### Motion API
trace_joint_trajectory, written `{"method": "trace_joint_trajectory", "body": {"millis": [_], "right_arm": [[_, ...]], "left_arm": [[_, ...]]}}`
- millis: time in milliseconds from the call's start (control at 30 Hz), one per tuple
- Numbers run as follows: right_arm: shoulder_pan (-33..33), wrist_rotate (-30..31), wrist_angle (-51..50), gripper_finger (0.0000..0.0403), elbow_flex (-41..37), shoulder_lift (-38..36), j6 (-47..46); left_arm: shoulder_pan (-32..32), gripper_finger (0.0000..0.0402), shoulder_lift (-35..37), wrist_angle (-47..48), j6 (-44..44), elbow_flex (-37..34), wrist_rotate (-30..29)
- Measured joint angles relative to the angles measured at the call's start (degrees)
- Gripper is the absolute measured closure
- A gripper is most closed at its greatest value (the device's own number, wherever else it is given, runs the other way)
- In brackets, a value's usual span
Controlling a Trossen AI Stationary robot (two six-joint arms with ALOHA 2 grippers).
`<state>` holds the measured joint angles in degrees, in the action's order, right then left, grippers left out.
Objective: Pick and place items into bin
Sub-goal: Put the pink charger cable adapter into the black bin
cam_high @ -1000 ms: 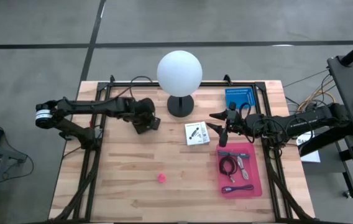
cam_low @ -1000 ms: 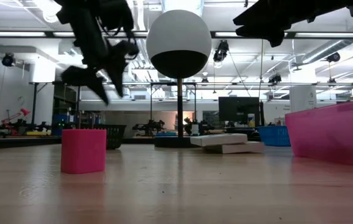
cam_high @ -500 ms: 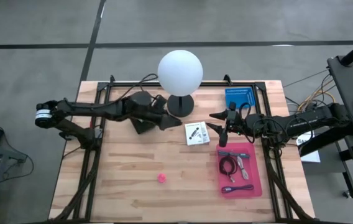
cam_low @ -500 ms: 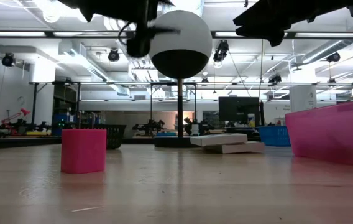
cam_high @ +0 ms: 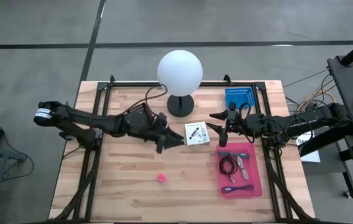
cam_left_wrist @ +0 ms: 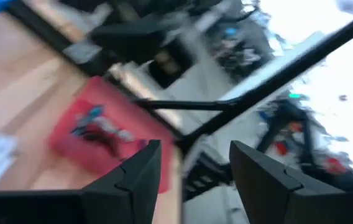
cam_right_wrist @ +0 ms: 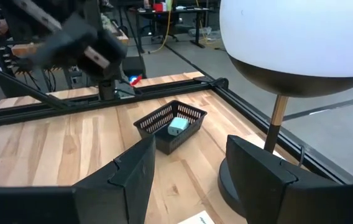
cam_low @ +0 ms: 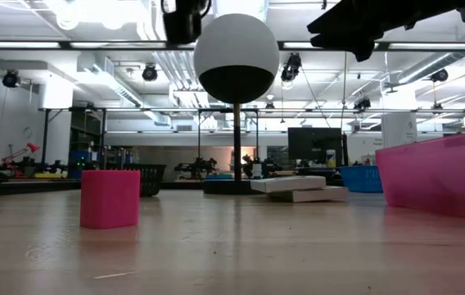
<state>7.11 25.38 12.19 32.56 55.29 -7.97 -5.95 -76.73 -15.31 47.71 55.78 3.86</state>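
Observation:
A small pink block [cam_high: 161, 178] [cam_low: 110, 198] sits on the wood toward the near side. A white printed card [cam_high: 195, 132] [cam_low: 290, 185] lies flat near the lamp base. The pink bin [cam_high: 255, 171] [cam_left_wrist: 71, 127] holds a dark coiled cable [cam_high: 227, 165], a silvery piece and a purple cord [cam_high: 237, 188]. My left gripper [cam_high: 175, 141] [cam_left_wrist: 189, 171] is open in the air just left of the card. My right gripper [cam_high: 220, 129] [cam_right_wrist: 186, 180] is open above the bin's far end.
The white globe lamp [cam_high: 179, 71] [cam_right_wrist: 301, 37] stands on its black base at the far middle. A blue tray [cam_high: 238, 97] sits at the far right. A small black basket [cam_right_wrist: 169, 124] holding a teal piece lies left of the lamp. Bare wood lies around the pink block.
My left gripper has swung from left of the lamp, beside the black basket, toward the table's right and near side, ending close to the white card; it has also risen out of the low view. The right arm and all objects have stayed put.

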Motion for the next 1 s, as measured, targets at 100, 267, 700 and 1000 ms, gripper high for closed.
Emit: {"method": "trace_joint_trajectory", "body": {"millis": [100, 267, 700, 1000], "right_arm": [[0.0, -0.1, 0.0, 0.0218, 0.0, 0.0, -1.5], [0.0, -0.1, -0.4, 0.0218, 0.0, 0.0, -5.4], [0.0, -0.1, -13.8, 0.0218, 0.0, 0.0, -13.8], [0.0, -0.4, -14.1, 0.0218, 0.0, 0.0, -14.7]], "left_arm": [[-1.6, 0.0228, -0.1, 3.0, 3.0, -0.6, -5.9], [-5.5, 0.0228, -0.1, 9.6, 5.1, -0.1, -17.8], [-11.8, 0.0228, -2.3, 12.3, 4.4, 2.5, -24.2], [-17.5, 0.0228, -10.6, 26.3, 7.0, 9.8, -23.6]]}}
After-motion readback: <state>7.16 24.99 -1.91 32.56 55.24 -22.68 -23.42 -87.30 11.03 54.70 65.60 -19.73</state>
